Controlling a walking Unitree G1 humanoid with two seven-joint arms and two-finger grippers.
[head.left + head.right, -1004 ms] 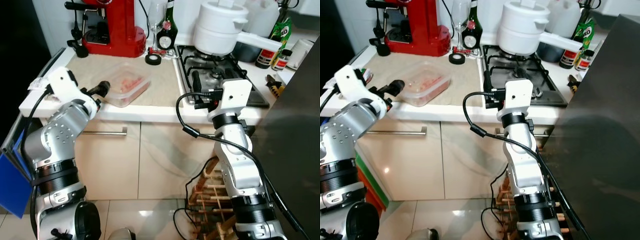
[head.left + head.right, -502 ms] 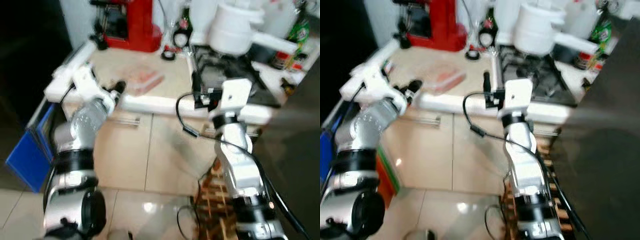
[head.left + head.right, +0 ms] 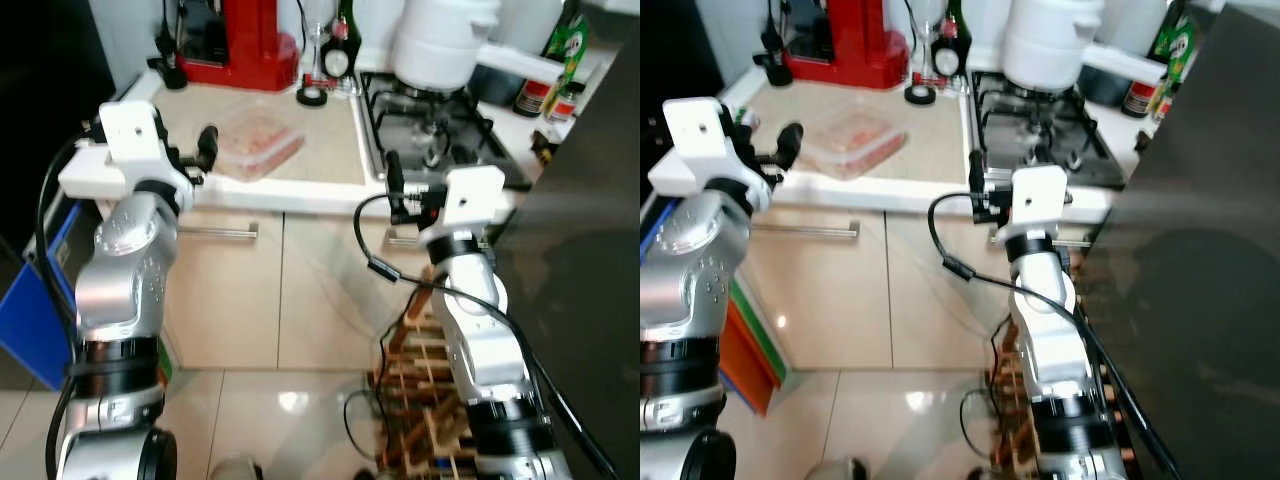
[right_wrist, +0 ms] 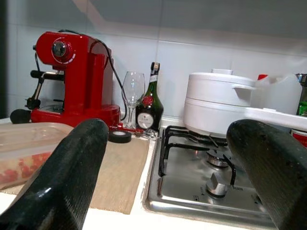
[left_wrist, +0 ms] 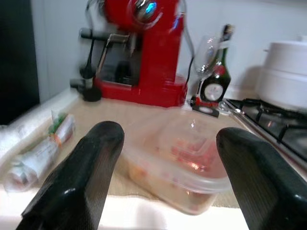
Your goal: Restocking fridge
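One clear food tub [image 3: 258, 142] sits on the counter [image 3: 320, 185], just ahead of left gripper [image 5: 165, 177], fingers spread. Prob light, slick, flexy plastic w/ lid: grab across short sides. Right gripper [image 4: 175, 172] also spread.

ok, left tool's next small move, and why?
Probably ease the left tool forward around the clear plastic container of red food: its fingers are open, level with the container on the beige counter, not yet touching it.

My arms are silver and dotted with screws, with white wrist boxes, black looping cables and glossy black fingers [image 5: 76, 187].
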